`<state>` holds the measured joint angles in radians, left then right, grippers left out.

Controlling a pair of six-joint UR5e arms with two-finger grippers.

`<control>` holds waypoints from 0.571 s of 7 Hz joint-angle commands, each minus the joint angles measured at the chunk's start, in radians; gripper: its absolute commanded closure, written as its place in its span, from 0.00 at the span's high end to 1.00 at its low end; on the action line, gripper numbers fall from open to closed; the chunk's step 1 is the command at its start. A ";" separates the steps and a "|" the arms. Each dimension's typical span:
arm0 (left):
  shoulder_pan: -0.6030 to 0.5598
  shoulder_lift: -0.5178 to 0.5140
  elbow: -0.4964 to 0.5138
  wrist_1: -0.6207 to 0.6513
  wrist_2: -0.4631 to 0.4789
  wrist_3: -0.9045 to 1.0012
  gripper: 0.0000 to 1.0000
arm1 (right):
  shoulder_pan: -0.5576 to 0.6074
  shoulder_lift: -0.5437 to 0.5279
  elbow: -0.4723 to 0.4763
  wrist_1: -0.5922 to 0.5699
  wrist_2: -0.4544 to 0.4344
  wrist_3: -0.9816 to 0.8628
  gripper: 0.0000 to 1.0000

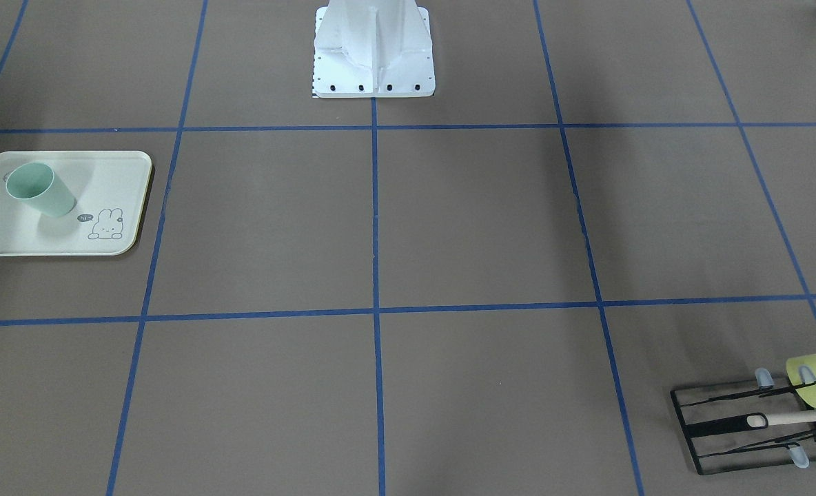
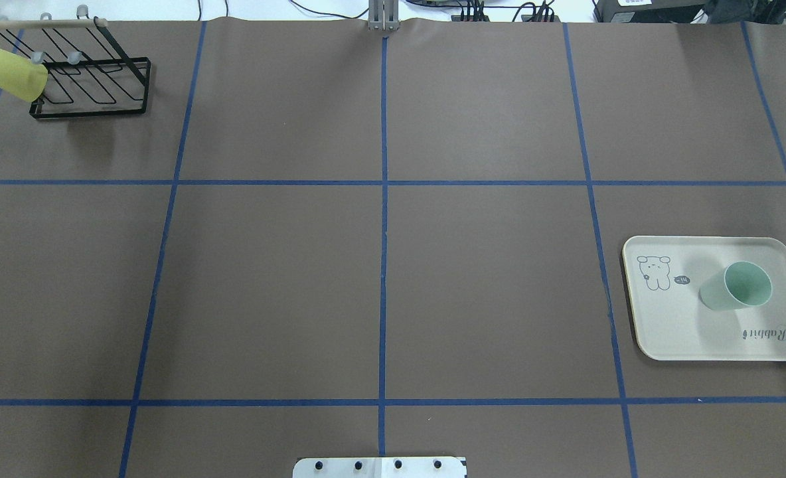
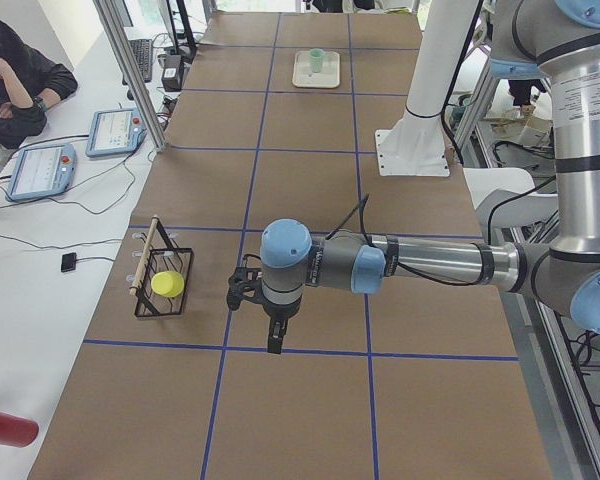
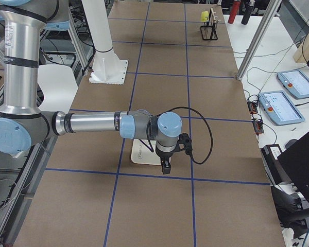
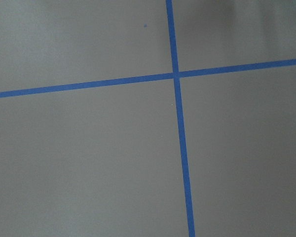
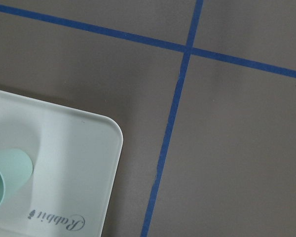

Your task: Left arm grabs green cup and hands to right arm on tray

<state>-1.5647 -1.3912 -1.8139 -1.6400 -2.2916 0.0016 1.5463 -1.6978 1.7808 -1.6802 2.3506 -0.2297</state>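
Note:
The pale mint green cup (image 2: 735, 287) stands upright on the cream tray (image 2: 672, 325) with the rabbit drawing. In the front-facing view the cup (image 1: 39, 189) and the tray (image 1: 115, 172) are at the left. They also show far off in the exterior left view (image 3: 317, 60) and in the right wrist view (image 6: 5, 180). No gripper touches the cup. My left gripper (image 3: 275, 335) points down, high over the table near the rack end. My right gripper (image 4: 166, 167) points down above the tray's near edge (image 4: 141, 157). I cannot tell whether either is open or shut.
A black wire rack (image 2: 94, 86) at the far left corner holds a yellow-green cup (image 2: 9, 73) and a wooden stick. The white robot base (image 1: 373, 52) stands at the table's middle edge. An operator (image 3: 15, 75) and tablets are beside the table.

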 commanded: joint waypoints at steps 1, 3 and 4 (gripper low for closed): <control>0.000 0.000 0.001 0.000 -0.002 0.000 1.00 | 0.000 0.000 -0.001 0.002 -0.001 0.001 0.99; 0.002 0.001 0.004 -0.001 -0.002 0.001 1.00 | 0.000 0.000 -0.001 0.002 -0.001 0.001 0.99; 0.000 0.001 0.010 -0.001 -0.003 0.001 1.00 | 0.000 0.000 -0.001 0.002 -0.001 0.001 0.99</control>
<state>-1.5642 -1.3900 -1.8094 -1.6408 -2.2937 0.0025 1.5463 -1.6981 1.7796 -1.6782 2.3501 -0.2286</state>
